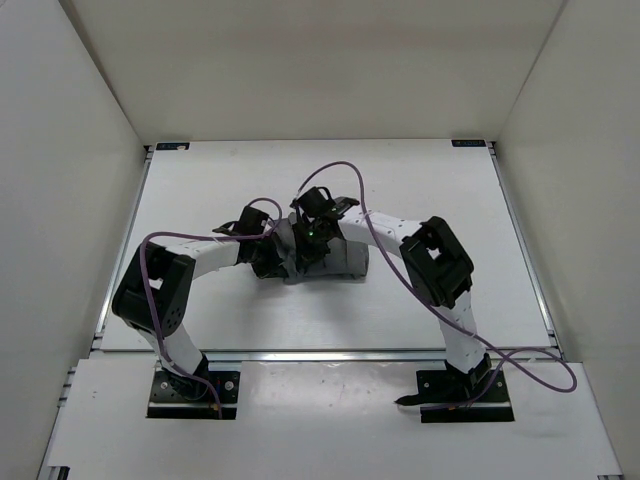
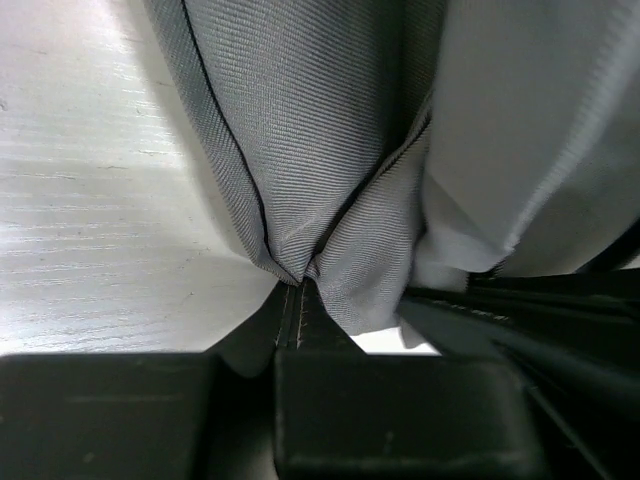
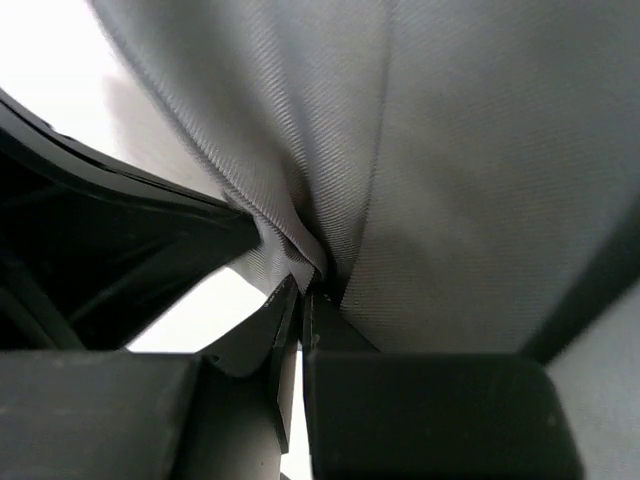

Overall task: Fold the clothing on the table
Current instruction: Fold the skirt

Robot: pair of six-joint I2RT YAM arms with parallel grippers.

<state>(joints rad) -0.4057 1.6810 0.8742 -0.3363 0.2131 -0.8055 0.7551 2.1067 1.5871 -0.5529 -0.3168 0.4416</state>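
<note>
Closest to the lens in the left wrist view: the black fingers of the left claw [image 2: 300, 295], pressed together on a pinched fold of the grey clothing [image 2: 300, 130]. Ribbed weave fanning up and away from the pinch, creases running lengthwise out from the fingertips. White table [image 2: 90, 200] bare on the left side of that view, just beneath the cloth.

Much the same from the right wrist: right claw [image 3: 305, 285] shut tight on its own tuck of the same cloth, grey fabric filling nearly everything beyond the fingertips.

From above, clothing bunched into a small heap at the middle of the table, well apart from every edge. Both claws side by side at the heap's left part, nearly touching each other. Left claw on the outer side, right claw just inside it. Rest of the heap trailing off to the right, long axis roughly left to right across the table, nearer the right arm. Possibly lifted a little off the surface at the gripped spots; hard to tell, with the arms covering most of it.

Likely next need: opening the left claw to let go of the cloth, while the right claw stays at it.
</note>
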